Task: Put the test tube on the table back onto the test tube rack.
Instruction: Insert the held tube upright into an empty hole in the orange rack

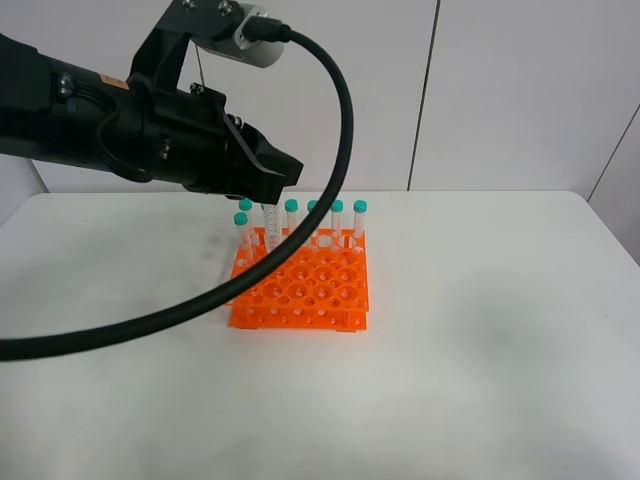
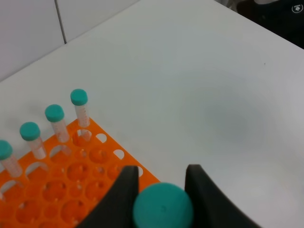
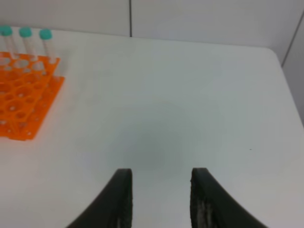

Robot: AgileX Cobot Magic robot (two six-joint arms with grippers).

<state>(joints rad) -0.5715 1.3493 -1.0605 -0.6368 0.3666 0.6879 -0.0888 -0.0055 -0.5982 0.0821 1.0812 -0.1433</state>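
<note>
Your left claw (image 2: 161, 172) clamps the test tube (image 2: 163, 205) upright over the rack (image 2: 71, 183) — plumb for insertion; right claw (image 3: 159, 190) parted, empty.

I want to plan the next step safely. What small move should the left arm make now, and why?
Probably lower the left gripper straight down. It is shut on the green cap of the tube, which hangs upright over the orange rack near its back row of standing tubes. Whether its tip has entered a hole is unclear.

Pale panelled wall (image 1: 520, 90) behind, dark vertical seams (image 1: 423, 95) between panels; teal-capped tubes (image 1: 337, 207) standing upright in a row
</note>
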